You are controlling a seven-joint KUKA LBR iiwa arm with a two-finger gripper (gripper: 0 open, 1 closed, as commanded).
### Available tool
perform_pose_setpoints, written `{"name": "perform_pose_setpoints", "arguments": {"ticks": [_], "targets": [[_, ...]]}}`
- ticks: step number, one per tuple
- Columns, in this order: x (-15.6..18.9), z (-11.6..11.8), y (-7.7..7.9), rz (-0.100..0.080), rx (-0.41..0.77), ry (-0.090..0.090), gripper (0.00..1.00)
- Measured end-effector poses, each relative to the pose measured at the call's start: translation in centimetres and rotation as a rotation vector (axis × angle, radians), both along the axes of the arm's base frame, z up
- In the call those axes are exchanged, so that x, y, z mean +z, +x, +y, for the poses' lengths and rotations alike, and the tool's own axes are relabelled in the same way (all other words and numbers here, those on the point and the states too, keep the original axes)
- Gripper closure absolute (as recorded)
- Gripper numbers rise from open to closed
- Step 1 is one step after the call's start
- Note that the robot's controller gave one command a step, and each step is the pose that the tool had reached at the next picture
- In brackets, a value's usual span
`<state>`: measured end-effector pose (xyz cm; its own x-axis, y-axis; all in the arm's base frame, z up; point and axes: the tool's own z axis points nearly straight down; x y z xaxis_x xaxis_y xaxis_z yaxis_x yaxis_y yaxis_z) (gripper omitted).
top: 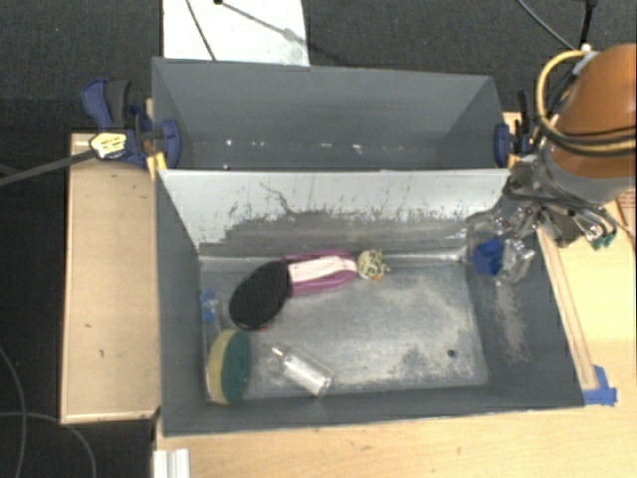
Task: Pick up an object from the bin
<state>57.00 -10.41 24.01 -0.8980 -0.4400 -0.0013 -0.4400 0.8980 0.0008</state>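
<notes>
My gripper (pixel 503 255) hangs over the sloped right wall of the bin, near its back right corner. It is shut on a small blue thing (pixel 486 258), which hangs clear of the bin floor. The nearest loose thing on the floor is a small green and yellow figure (pixel 371 264) by the back wall, well to the gripper's left. Beside that lies a pink and purple handle-shaped thing (pixel 321 272), touching a black oval brush head (pixel 261 295).
At the bin's front left a round yellow and green sponge (pixel 228 364) leans on the left wall, with a small clear bottle (pixel 299 369) next to it. A thin blue-capped item (pixel 208 308) lies along the left wall. The arm comes in from the right.
</notes>
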Motion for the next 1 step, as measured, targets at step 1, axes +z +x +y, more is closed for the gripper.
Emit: {"name": "perform_pose_setpoints", "arguments": {"ticks": [1], "targets": [[0.0,0.0,0.0,0.0,-0.002,0.0,1.0]]}}
